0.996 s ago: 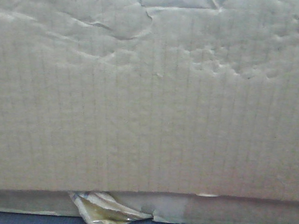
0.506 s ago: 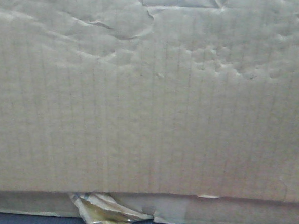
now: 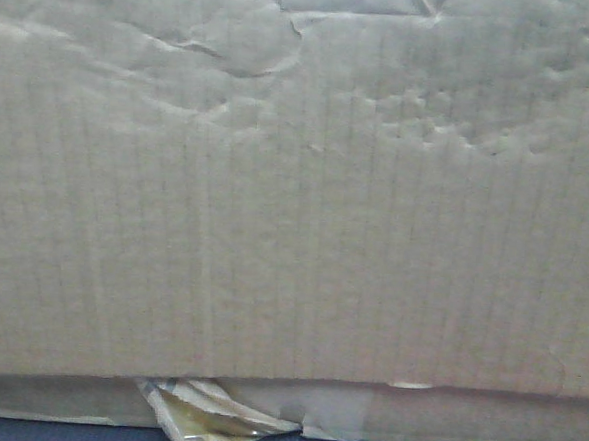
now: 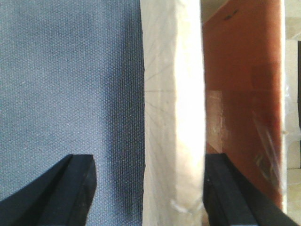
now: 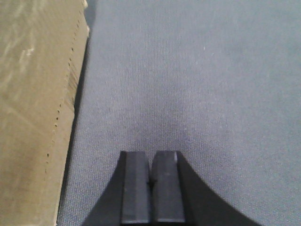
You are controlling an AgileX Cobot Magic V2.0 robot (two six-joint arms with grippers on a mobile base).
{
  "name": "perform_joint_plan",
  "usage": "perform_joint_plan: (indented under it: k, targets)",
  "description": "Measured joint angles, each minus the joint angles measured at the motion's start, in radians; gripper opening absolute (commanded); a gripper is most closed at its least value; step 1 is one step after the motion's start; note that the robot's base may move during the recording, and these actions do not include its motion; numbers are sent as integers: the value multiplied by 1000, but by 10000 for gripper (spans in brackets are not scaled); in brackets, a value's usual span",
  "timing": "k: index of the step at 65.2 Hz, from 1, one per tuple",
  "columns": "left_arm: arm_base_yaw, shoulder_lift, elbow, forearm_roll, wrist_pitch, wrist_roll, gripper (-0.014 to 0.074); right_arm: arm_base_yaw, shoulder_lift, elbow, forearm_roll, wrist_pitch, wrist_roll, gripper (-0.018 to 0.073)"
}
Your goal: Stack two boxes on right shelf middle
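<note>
The taller cardboard box fills the front view, creased near its top. It rests on the flat thin box, which has torn yellowish tape hanging at its front. My left gripper is open and straddles a pale cardboard wall. Its right finger touches that wall, while its left finger stands apart over blue cloth. Which box the wall belongs to I cannot tell. My right gripper is shut on nothing, over cloth, to the right of a cardboard box side. The shelf is out of view.
Blue cloth covers the surface under the boxes and both grippers. Right of the straddled wall lies a reddish-brown inner face, with a pale strip at the frame's far right edge.
The taller box's face sits a hair higher in the front view than a second ago. Nothing else differs.
</note>
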Motion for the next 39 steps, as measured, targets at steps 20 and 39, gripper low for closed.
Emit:
perform_joint_plan:
  k: [20, 39]
  targets:
    - [0, 0, 0, 0, 0, 2, 370, 0, 219, -131, 8, 68, 54, -151]
    - [0, 0, 0, 0, 0, 2, 370, 44, 495, -500, -68, 168, 188, -138]
